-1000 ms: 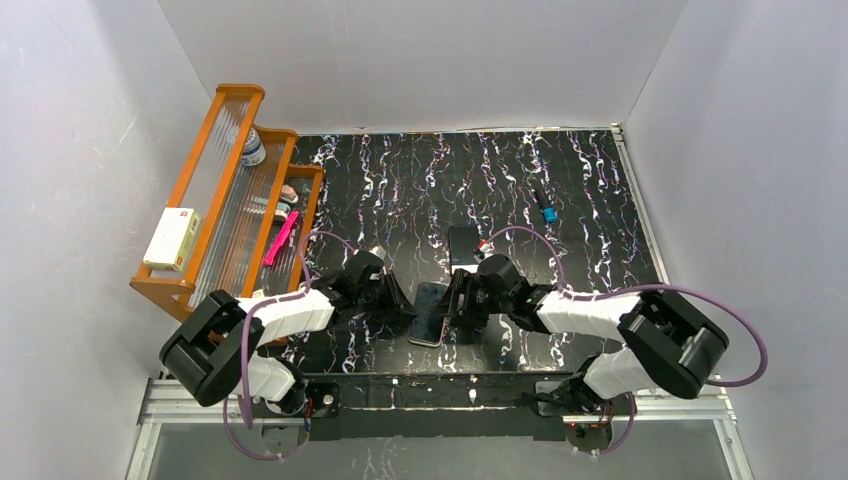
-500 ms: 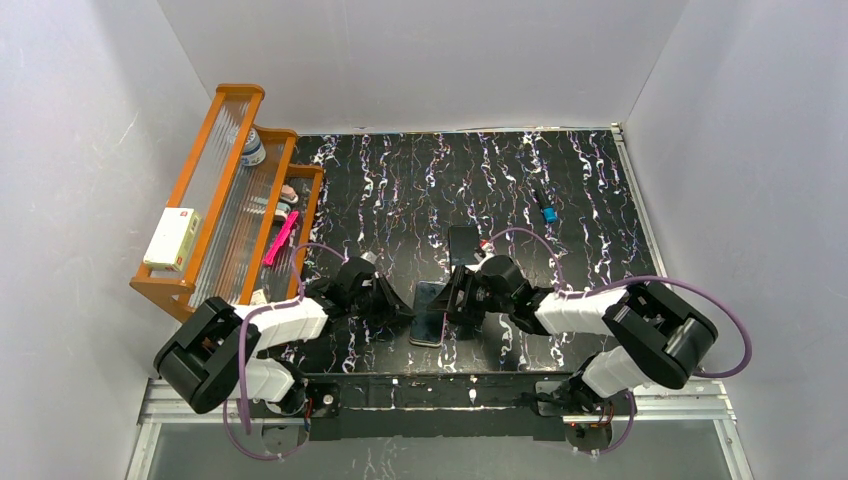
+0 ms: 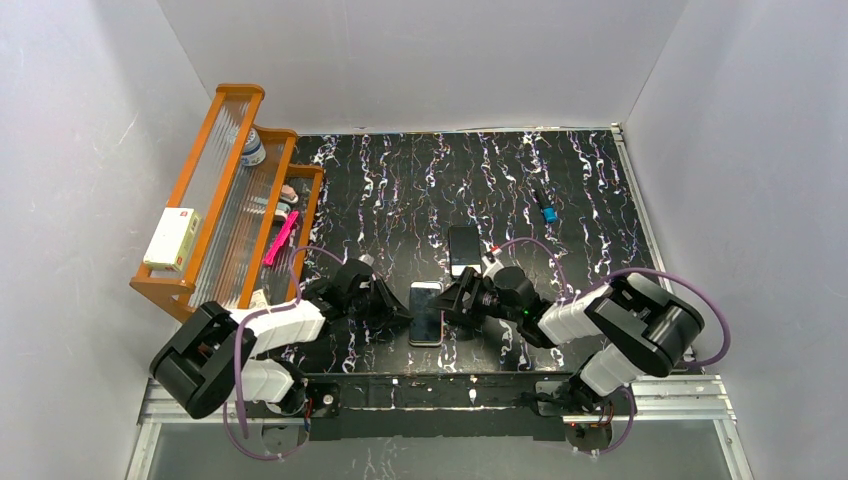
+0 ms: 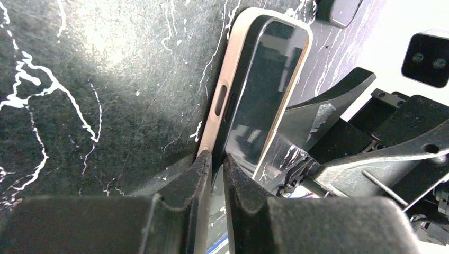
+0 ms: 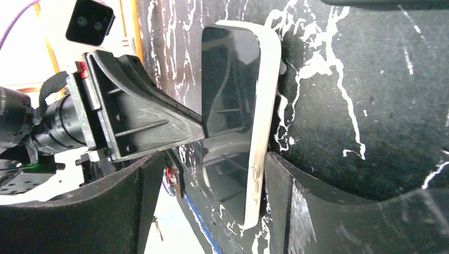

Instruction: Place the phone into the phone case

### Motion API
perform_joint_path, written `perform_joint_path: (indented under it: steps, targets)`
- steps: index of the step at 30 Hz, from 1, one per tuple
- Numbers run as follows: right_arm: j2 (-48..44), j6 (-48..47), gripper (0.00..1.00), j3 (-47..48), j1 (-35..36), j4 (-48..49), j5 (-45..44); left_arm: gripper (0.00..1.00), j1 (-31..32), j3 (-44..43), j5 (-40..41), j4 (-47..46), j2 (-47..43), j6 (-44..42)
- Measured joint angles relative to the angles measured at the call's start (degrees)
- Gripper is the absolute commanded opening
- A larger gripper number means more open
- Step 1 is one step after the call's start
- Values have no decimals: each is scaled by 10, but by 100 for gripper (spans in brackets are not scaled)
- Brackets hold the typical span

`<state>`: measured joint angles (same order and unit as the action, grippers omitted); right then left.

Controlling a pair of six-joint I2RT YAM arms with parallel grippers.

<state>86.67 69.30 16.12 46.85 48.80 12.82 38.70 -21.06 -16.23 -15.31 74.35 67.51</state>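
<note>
The phone (image 3: 427, 310) sits screen-up inside the pale beige phone case (image 3: 425, 343), low on the black marbled mat between both arms. My left gripper (image 3: 402, 312) is at its left side. In the left wrist view the gripper (image 4: 214, 159) is pinched shut on the near side wall of the case (image 4: 225, 90), one finger outside the rim and one on the phone's (image 4: 267, 90) glass. My right gripper (image 3: 452, 303) is at its right side. In the right wrist view the gripper (image 5: 214, 159) is open and straddles the end of the case (image 5: 266, 116) and the phone (image 5: 230, 79).
A second flat black slab (image 3: 463, 246) lies just behind the right gripper. An orange wooden rack (image 3: 230, 200) with small items and a white box (image 3: 172, 238) stands at the left. A small blue object (image 3: 549, 213) lies at the far right. White walls enclose the mat.
The phone and case have settled flatter and straighter, with the beige rim now showing. The right gripper has barely moved. The left gripper has stayed on the left edge.
</note>
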Motion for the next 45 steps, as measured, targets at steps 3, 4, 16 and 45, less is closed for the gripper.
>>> perform_joint_path:
  steps: [3,4,16,45]
  targets:
    - [6,11,76,-6,0,29,3,13,0,0,2,11,-8,-2]
    - [8,15,76,-7,0,39,6,13,0,0,2,14,-10,-4]
    - [64,47,59,0,0,109,38,12,-2,8,-10,17,-20,-19]
    - [-122,-37,1,46,-139,-6,252,98,-19,-171,-54,127,-193,-123]
